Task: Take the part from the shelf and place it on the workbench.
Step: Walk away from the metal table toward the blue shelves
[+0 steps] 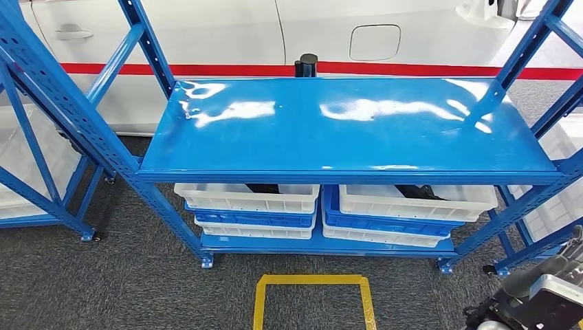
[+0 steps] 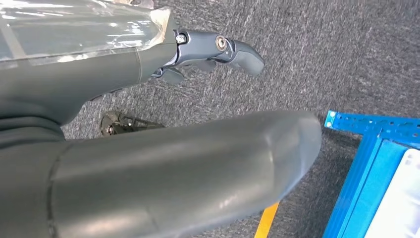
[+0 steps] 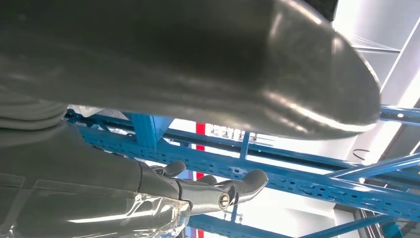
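A: What did the head view show?
B: A blue shelf (image 1: 350, 124) with a bare glossy top, and white and blue bins (image 1: 247, 197) stacked on the lower level. Dark parts (image 1: 419, 192) lay in the bins.
A: And the left wrist view?
B: The left robot hand (image 2: 208, 52) hung over grey carpet (image 2: 322, 54), fingers apart, holding nothing.
A: The right wrist view?
B: The right robot hand (image 3: 208, 188) was released too, fingers spread before blue shelf rails (image 3: 297, 181).
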Controlling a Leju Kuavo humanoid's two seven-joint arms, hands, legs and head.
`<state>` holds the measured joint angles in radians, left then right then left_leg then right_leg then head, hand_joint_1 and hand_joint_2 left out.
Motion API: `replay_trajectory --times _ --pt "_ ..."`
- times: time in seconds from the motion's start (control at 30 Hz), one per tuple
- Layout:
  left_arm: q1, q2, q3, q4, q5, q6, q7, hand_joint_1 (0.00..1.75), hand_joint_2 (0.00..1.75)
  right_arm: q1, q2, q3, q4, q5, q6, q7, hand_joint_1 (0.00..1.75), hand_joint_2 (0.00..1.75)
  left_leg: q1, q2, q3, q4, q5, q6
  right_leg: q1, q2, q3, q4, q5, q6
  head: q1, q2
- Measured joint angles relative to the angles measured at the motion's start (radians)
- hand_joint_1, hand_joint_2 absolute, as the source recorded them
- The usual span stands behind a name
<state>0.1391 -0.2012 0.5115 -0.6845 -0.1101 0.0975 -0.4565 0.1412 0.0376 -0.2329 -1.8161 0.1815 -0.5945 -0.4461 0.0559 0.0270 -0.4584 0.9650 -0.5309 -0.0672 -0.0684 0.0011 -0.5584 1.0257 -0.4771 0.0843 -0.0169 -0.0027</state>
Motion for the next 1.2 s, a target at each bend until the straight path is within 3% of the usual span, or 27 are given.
replay_trajectory --times 0.1,0.17,0.23,0.3,0.37,0.43,0.47,0.5,0.57,0.6,0.63,0.7,0.77,0.8,0.83,0.9,0.93,0.97,1.0,1.03,1.1,1.13,1.17,1.2 --pt "-0.002 0.000 0.010 0.006 -0.008 -0.009 -0.006 0.00 0.00 -0.001 -0.001 0.002 0.002 -0.001 0.000 0.001 0.00 0.00 -0.001 0.000 -0.001 0.003 -0.002 0.003 -0.001 0.000 0.000 -0.001 0.000 0.000 0.000 0.000" --pt "-0.003 0.002 0.017 0.010 -0.010 -0.017 -0.009 0.00 0.00 -0.003 -0.002 0.004 0.004 -0.001 0.000 0.002 0.00 0.00 -0.002 0.000 -0.002 0.006 -0.003 0.012 -0.015 0.000 0.004 -0.013 0.007 0.011 -0.002 0.000" --pt "-0.006 0.002 0.024 0.013 -0.011 -0.025 -0.011 0.00 0.00 -0.005 -0.005 0.007 0.005 -0.001 0.000 0.002 0.00 0.00 0.001 0.002 0.021 -0.037 0.023 0.042 -0.022 -0.002 0.007 -0.024 0.013 0.022 -0.005 0.000" --pt "-0.010 -0.002 0.027 0.017 -0.011 -0.032 -0.013 0.00 0.00 -0.009 -0.010 0.009 0.005 -0.002 -0.001 0.002 0.00 0.00 0.006 0.008 0.049 -0.095 0.057 0.073 -0.008 -0.003 -0.021 0.032 -0.015 0.012 -0.005 0.000" --pt "-0.013 -0.003 0.030 0.021 -0.012 -0.036 -0.013 0.00 0.00 -0.011 -0.014 0.010 0.007 -0.004 -0.002 0.003 0.00 0.00 0.006 0.011 0.051 -0.106 0.065 0.081 -0.003 -0.001 -0.074 0.135 -0.059 0.000 0.001 0.000" --pt "-0.012 -0.004 0.031 0.025 -0.012 -0.036 -0.013 0.00 0.00 -0.008 -0.018 0.010 0.009 -0.005 -0.003 0.004 0.00 0.00 0.008 0.012 0.049 -0.105 0.063 0.077 -0.003 -0.001 -0.113 0.208 -0.077 0.002 0.004 0.000" --pt "-0.012 -0.005 0.032 0.027 -0.012 -0.037 -0.013 0.00 0.00 -0.008 -0.019 0.010 0.010 -0.005 -0.003 0.005 0.00 0.00 0.011 0.011 0.049 -0.102 0.061 0.072 -0.004 -0.002 -0.117 0.212 -0.071 0.009 0.004 0.000" --pt "-0.012 -0.005 0.033 0.029 -0.012 -0.037 -0.013 0.00 0.00 -0.007 -0.020 0.011 0.011 -0.005 -0.003 0.005 0.00 0.00 0.016 0.010 0.048 -0.095 0.056 0.064 -0.007 -0.002 -0.106 0.187 -0.052 0.021 0.004 0.000" --pt "-0.012 -0.006 0.034 0.033 -0.012 -0.037 -0.013 0.00 0.00 -0.007 -0.022 0.011 0.013 -0.004 -0.003 0.005 0.00 0.00 0.028 0.006 0.038 -0.060 0.034 0.033 -0.016 -0.006 -0.059 0.086 -0.008 0.049 0.005 0.000" --pt "-0.013 -0.003 0.036 0.033 -0.011 -0.037 -0.013 0.00 0.00 -0.008 -0.021 0.011 0.015 -0.004 -0.003 0.005 0.00 0.00 0.033 0.003 0.026 -0.031 0.016 0.016 -0.020 -0.004 -0.044 0.052 0.001 0.051 0.011 0.000" --pt "-0.014 -0.001 0.038 0.034 -0.011 -0.037 -0.013 0.00 0.00 -0.007 -0.021 0.012 0.016 -0.005 -0.003 0.006 0.00 0.00 0.034 0.002 0.012 -0.005 0.002 0.002 -0.023 -0.002 -0.041 0.043 -0.003 0.043 0.014 0.000" --pt "-0.014 0.004 0.040 0.034 -0.012 -0.036 -0.014 0.00 0.00 -0.006 -0.019 0.013 0.020 -0.005 -0.003 0.007 0.00 0.00 0.035 0.000 -0.009 0.026 -0.014 -0.014 -0.025 0.006 -0.056 0.067 -0.018 0.014 0.013 0.000" --pt "-0.014 0.002 0.040 0.035 -0.012 -0.036 -0.014 0.00 0.00 -0.006 -0.019 0.014 0.021 -0.004 -0.004 0.007 0.00 0.00 0.034 -0.001 -0.016 0.037 -0.022 -0.017 -0.018 0.008 -0.065 0.080 -0.020 0.000 0.000 0.000" --pt "-0.015 0.002 0.041 0.035 -0.012 -0.036 -0.014 0.00 0.00 -0.006 -0.019 0.014 0.021 -0.004 -0.004 0.006 0.00 0.00 0.033 -0.003 -0.027 0.061 -0.040 -0.013 -0.014 0.008 -0.068 0.081 -0.018 -0.006 -0.003 0.000" --pt "-0.017 0.001 0.041 0.036 -0.012 -0.037 -0.014 0.00 0.00 -0.007 -0.019 0.014 0.020 -0.003 -0.004 0.006 0.00 0.00 0.028 -0.006 -0.052 0.112 -0.071 -0.004 -0.006 0.009 -0.070 0.079 -0.016 -0.011 -0.007 0.000" --pt "-0.016 0.000 0.041 0.036 -0.011 -0.037 -0.014 0.00 0.00 -0.009 -0.019 0.014 0.020 -0.002 -0.004 0.005 0.00 0.00 0.010 -0.012 -0.132 0.271 -0.145 0.020 0.007 0.008 -0.073 0.076 -0.011 -0.021 -0.010 0.000" --pt "-0.015 0.000 0.041 0.036 -0.011 -0.037 -0.014 0.00 0.00 -0.010 -0.019 0.015 0.020 -0.002 -0.004 0.005 0.00 0.00 -0.002 -0.014 -0.170 0.341 -0.168 0.033 0.016 0.008 -0.076 0.075 -0.008 -0.027 -0.011 0.000" --pt "-0.014 0.000 0.041 0.036 -0.011 -0.037 -0.014 0.00 0.00 -0.010 -0.019 0.015 0.020 -0.002 -0.004 0.005 0.00 0.00 -0.015 -0.016 -0.192 0.377 -0.171 0.050 0.025 0.008 -0.080 0.075 -0.006 -0.031 -0.011 0.000" --pt "-0.013 0.000 0.041 0.037 -0.011 -0.037 -0.014 0.00 0.00 -0.010 -0.018 0.015 0.020 -0.002 -0.004 0.005 0.00 0.00 -0.030 -0.019 -0.196 0.371 -0.156 0.072 0.035 0.010 -0.084 0.074 -0.002 -0.037 -0.011 0.000" --pt "-0.013 0.000 0.041 0.037 -0.011 -0.037 -0.014 0.00 0.00 -0.010 -0.018 0.015 0.020 -0.002 -0.004 0.005 0.00 0.00 -0.047 -0.023 -0.180 0.328 -0.127 0.098 0.045 0.012 -0.088 0.073 0.003 -0.044 -0.011 0.000" --pt "-0.013 0.003 0.042 0.036 -0.011 -0.037 -0.014 0.00 0.00 -0.011 -0.017 0.016 0.020 -0.002 -0.004 0.005 0.00 0.00 -0.091 -0.035 -0.113 0.188 -0.068 0.163 0.058 0.017 -0.093 0.067 0.015 -0.058 -0.009 0.000" --pt "-0.013 0.005 0.043 0.035 -0.011 -0.037 -0.014 0.00 0.00 -0.010 -0.016 0.016 0.021 -0.002 -0.004 0.005 0.00 0.00 -0.108 -0.038 -0.086 0.134 -0.048 0.186 0.062 0.019 -0.093 0.063 0.021 -0.061 -0.007 0.000" --pt "-0.014 0.007 0.045 0.034 -0.011 -0.037 -0.015 0.00 0.00 -0.010 -0.016 0.016 0.022 -0.002 -0.004 0.005 0.00 0.00 -0.119 -0.039 -0.070 0.101 -0.037 0.198 0.064 0.020 -0.093 0.060 0.027 -0.061 -0.005 0.000" --pt "-0.014 0.007 0.046 0.034 -0.011 -0.037 -0.015 0.00 0.00 -0.010 -0.016 0.017 0.022 -0.002 -0.004 0.005 0.00 0.00 -0.123 -0.039 -0.065 0.090 -0.032 0.198 0.068 0.021 -0.093 0.057 0.032 -0.057 -0.004 0.000"
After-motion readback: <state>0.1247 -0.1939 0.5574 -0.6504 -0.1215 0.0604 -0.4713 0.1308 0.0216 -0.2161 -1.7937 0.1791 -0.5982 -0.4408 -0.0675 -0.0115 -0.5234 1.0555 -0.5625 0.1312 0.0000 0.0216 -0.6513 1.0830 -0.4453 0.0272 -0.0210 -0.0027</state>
